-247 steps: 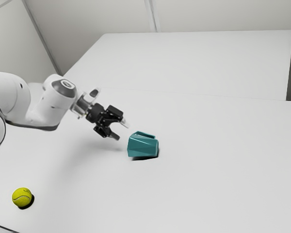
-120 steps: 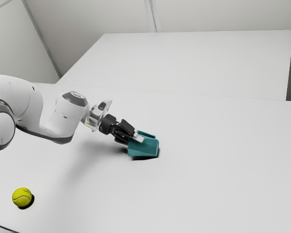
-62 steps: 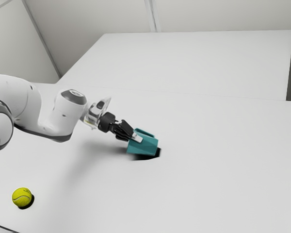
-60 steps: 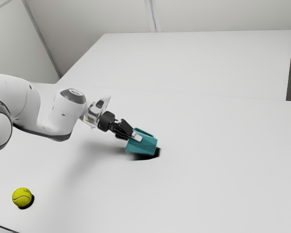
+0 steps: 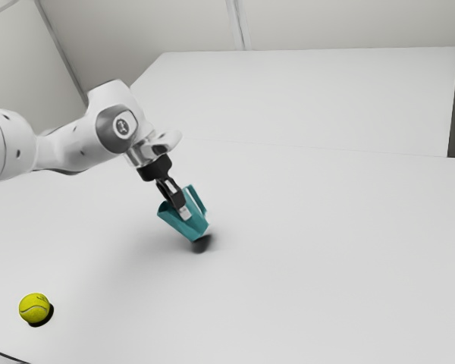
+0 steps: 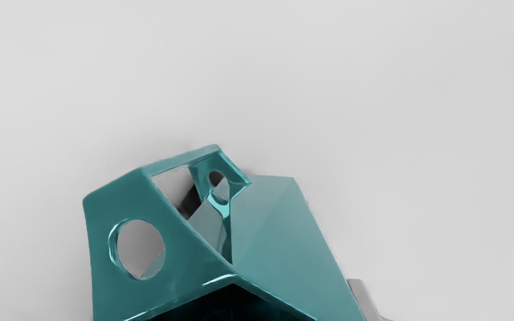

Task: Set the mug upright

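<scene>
Mug (image 5: 191, 228), teal, faceted. Held in the claw (image 5: 185, 213), which appears clamped on its sides; tilted, mouth raised toward the arm, base lowest and pointing away beneath the claw, handle (image 5: 199, 200) on the side away from the arm. Not upright.

Surface (image 5: 311, 258), white, below the claw. Shadow (image 5: 202, 244) just beneath the base.

Ball (image 5: 34, 308), yellow-green, on the surface, well apart from the claw, toward the camera; unlikely to interfere.

Hazards, as judged:
— Slip or twist in the claw, the faces being slanted and smooth.
— Base edge catching the surface, should the turn outpace the height.
— Toppling, if let go while tilted.
— Drop and bounce, if let go too high.

Obscured:
— Far finger, behind the mug in the exterior view; its contact is inferred.
— Near finger (image 6: 364, 301), largely cut off at the wrist view's edge.
— Mouth, cropped there, interior dark.
— Gap under the base: touching or clear, cannot be told.
</scene>
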You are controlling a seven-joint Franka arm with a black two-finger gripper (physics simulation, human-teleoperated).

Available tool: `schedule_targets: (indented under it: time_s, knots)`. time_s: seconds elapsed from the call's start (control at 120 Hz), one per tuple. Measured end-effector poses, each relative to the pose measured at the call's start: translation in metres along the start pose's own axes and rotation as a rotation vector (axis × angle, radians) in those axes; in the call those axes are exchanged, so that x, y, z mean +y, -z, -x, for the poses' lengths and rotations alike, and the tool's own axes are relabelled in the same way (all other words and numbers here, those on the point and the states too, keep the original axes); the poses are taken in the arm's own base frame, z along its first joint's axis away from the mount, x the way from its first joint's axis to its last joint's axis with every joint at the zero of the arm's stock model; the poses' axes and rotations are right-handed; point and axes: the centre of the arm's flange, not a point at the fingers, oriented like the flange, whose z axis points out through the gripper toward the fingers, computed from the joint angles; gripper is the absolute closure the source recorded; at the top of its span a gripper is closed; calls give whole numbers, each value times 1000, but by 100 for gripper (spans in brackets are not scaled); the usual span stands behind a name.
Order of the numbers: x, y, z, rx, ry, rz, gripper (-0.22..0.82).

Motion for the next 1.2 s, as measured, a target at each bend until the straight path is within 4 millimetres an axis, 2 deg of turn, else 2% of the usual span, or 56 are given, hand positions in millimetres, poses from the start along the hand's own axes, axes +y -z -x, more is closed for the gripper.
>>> schedule_targets:
  time_s: [0.117,0.458,0.708,1.067,1.133,1.2]
  knots:
    - [15,1,-2,-79,-12,-142,78]
    - [37,-21,-6,-135,72,-340,78]
    - [38,-38,-5,-126,171,-387,78]
    - [27,-47,1,-96,314,-403,78]
    - [28,-49,0,-90,328,-403,76]
    - [31,-50,-1,-87,337,-402,69]
